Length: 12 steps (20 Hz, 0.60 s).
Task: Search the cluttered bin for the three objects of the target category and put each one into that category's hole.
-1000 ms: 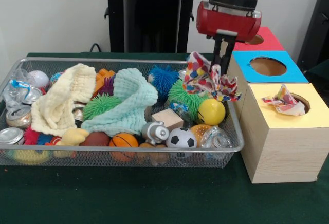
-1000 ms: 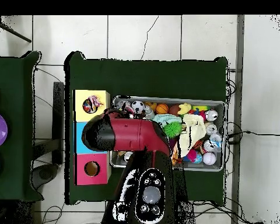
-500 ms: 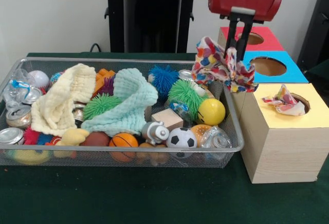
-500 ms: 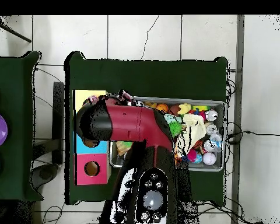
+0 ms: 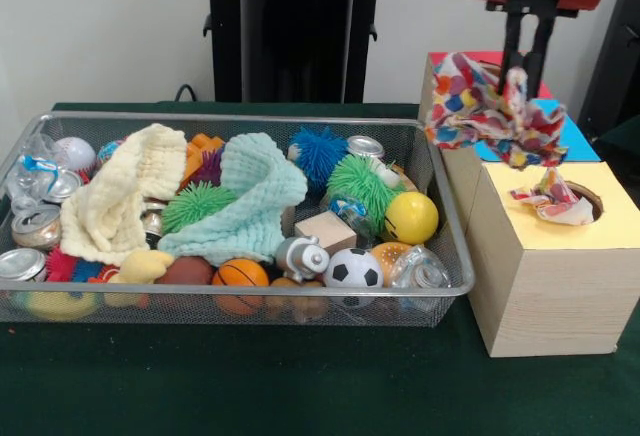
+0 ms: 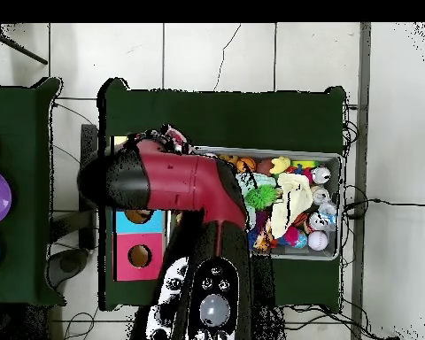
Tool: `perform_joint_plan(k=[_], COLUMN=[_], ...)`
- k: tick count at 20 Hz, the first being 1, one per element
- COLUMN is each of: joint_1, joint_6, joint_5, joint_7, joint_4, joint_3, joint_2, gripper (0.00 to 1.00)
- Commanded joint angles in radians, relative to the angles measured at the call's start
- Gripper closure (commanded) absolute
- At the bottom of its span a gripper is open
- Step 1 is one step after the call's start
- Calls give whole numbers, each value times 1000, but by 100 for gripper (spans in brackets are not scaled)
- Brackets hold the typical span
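My gripper (image 5: 528,64) hangs at the top right, shut on a polka-dot cloth (image 5: 492,111). It holds the cloth in the air by the yellow-topped box's edge on the bin side. A second polka-dot cloth (image 5: 548,202) sits bunched in the yellow top's round hole (image 5: 590,196). The wire-mesh bin (image 5: 240,294) lies to the left, full of toys. No other polka-dot cloth shows in it. In the overhead view my arm (image 6: 176,181) covers the yellow box, and a bit of the held cloth (image 6: 163,136) shows at its edge.
The bin holds a cream cloth (image 5: 115,196), a mint cloth (image 5: 245,201), spiky balls, a yellow ball (image 5: 411,218), a soccer ball (image 5: 352,269), cans and a wooden block (image 5: 325,229). The red-topped box (image 6: 139,257) stands nearest the robot's base.
My gripper has lifted the polka-dot cloth out of the bin and carried it up and to the right, from the bin's right end towards the boxes.
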Motion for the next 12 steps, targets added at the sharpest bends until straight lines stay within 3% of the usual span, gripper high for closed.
perform_joint_plan(k=[1, 12], joint_1=[67, 142], joint_6=[145, 63], joint_5=[62, 129], joint_7=[293, 326], joint_4=[18, 8], joint_3=[5, -59], joint_2=[44, 129], gripper=[100, 100])
